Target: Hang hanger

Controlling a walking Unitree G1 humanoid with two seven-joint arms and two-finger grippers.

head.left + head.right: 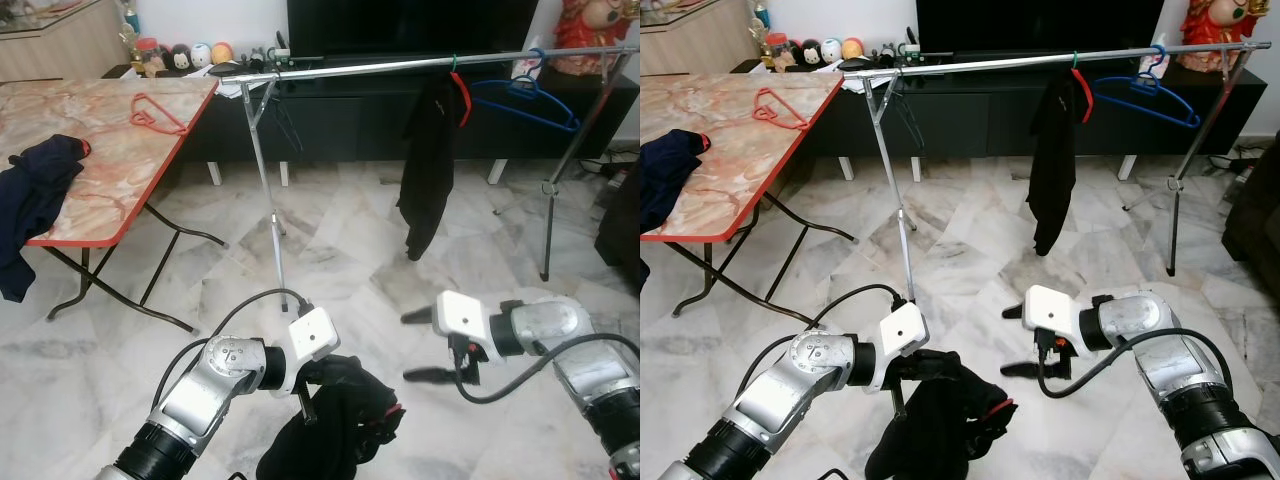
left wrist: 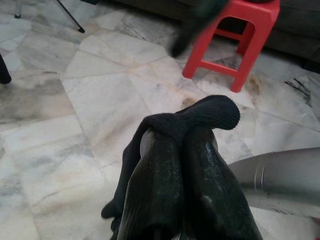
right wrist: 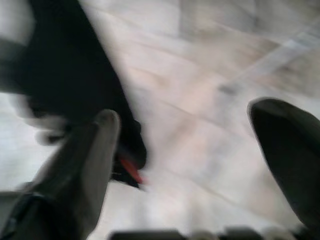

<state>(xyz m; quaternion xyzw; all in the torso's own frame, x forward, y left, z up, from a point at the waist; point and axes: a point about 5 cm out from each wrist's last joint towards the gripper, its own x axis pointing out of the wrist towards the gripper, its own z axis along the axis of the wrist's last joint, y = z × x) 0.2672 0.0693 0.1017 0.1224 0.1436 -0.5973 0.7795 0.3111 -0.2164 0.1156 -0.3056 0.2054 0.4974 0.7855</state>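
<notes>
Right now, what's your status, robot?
Left gripper shut on black garment with red hanger, held low. Right gripper open beside it. Clothes rail ahead across bare floor, nothing in the way.

No legible txt, labels or nos. anywhere; wrist views prob. too blurry.

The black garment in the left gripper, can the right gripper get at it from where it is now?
Probably yes. The right gripper hangs open beside the black garment, its fingers pointing toward it, with nothing between them.
</notes>
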